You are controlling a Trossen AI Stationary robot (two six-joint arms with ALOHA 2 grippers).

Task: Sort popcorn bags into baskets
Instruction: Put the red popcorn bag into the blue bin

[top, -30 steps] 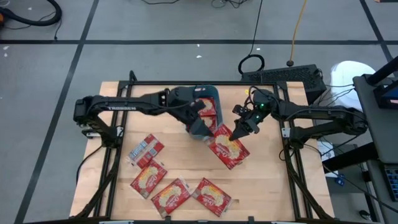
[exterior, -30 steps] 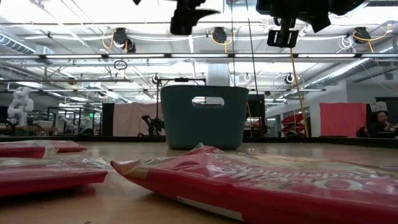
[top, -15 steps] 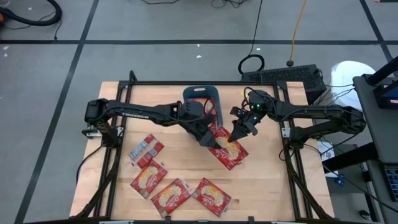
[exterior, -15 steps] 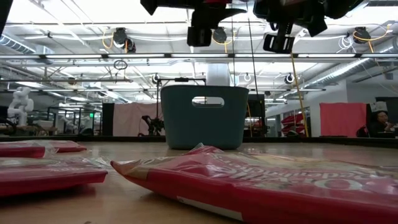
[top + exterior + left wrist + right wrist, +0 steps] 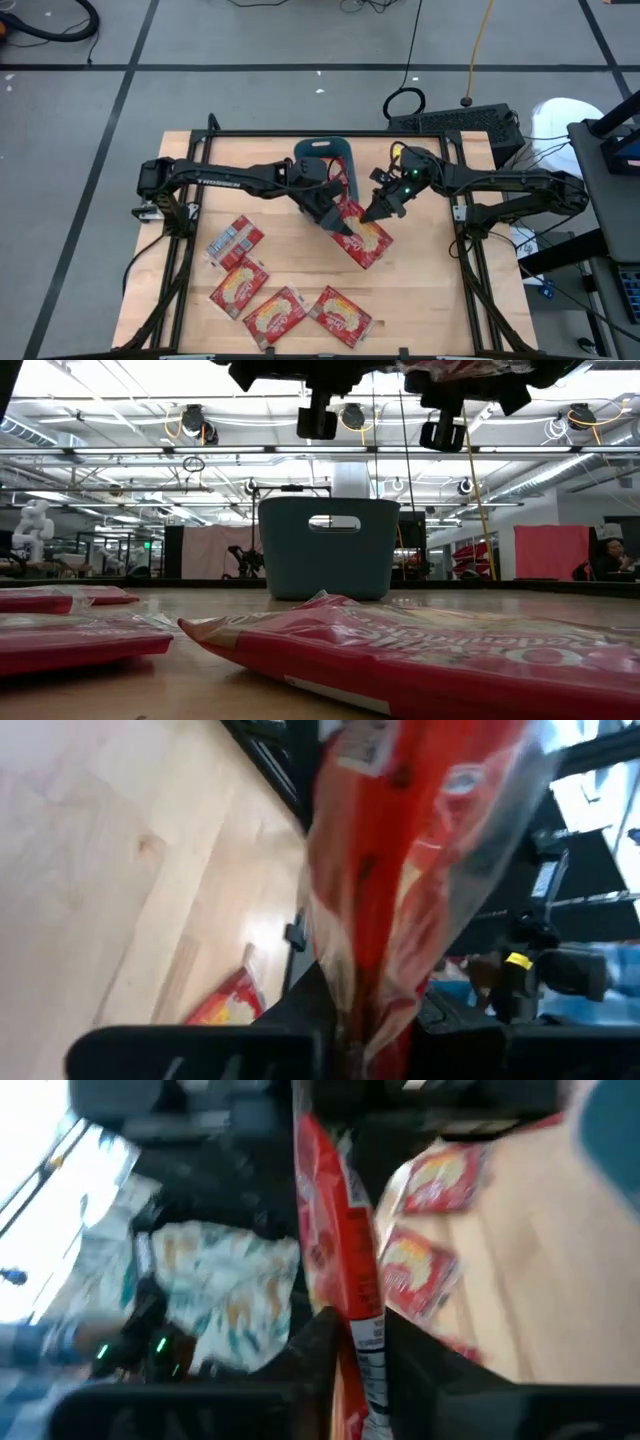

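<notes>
popcorn bags — four lying on the table [image 5: 180,200], one lifted bag [image 5: 362,237] pinched by both tools [image 5: 345,227] [image 5: 371,213] — one basket [image 5: 322,152].

Both wrist views are smeared with blur, so the popcorn bag [image 5: 400,870] print isn't readable. The low view crops both arms at the top edge. From above, the teal basket [image 5: 322,150] sits mostly under the left arm, so what's inside is hard to tell.

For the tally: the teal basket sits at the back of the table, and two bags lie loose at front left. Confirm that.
Wrong count: four popcorn bags lie loose at front left, as the high view shows. The basket is as stated.
</notes>
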